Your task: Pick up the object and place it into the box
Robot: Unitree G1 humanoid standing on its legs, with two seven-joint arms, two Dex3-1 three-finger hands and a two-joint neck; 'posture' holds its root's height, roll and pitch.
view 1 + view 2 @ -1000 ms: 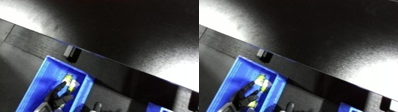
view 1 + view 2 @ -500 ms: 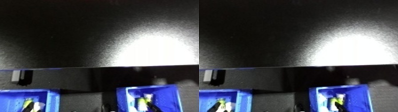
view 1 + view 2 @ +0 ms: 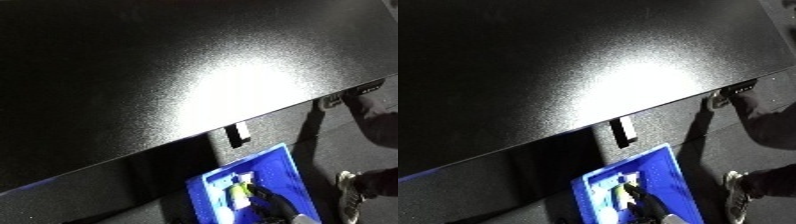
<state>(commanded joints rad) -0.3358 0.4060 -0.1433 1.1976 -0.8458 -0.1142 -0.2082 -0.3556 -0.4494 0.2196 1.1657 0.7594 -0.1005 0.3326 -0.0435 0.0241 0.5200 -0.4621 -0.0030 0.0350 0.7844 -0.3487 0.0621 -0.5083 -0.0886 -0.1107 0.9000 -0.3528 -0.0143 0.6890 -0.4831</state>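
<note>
A blue bin (image 3: 291, 172) stands on the dark floor below the table's near edge, at the bottom of both eye views. Inside it lie a yellow-green object (image 3: 239, 190) and some dark things I cannot make out. The black table top (image 3: 133, 75) fills most of the picture, with a bright patch of glare in its middle. No loose object shows on the table. Neither of my hands is in either view.
The table's near edge runs diagonally from lower left to upper right. A pale bracket or leg (image 3: 620, 131) sits just under that edge, above the bin. Dark floor (image 3: 691, 125) lies below the table.
The whole picture has tilted and shifted, so the camera has moved. Two blue bins showed half a second ago; one shows now. Nothing on the table has visibly moved.
</note>
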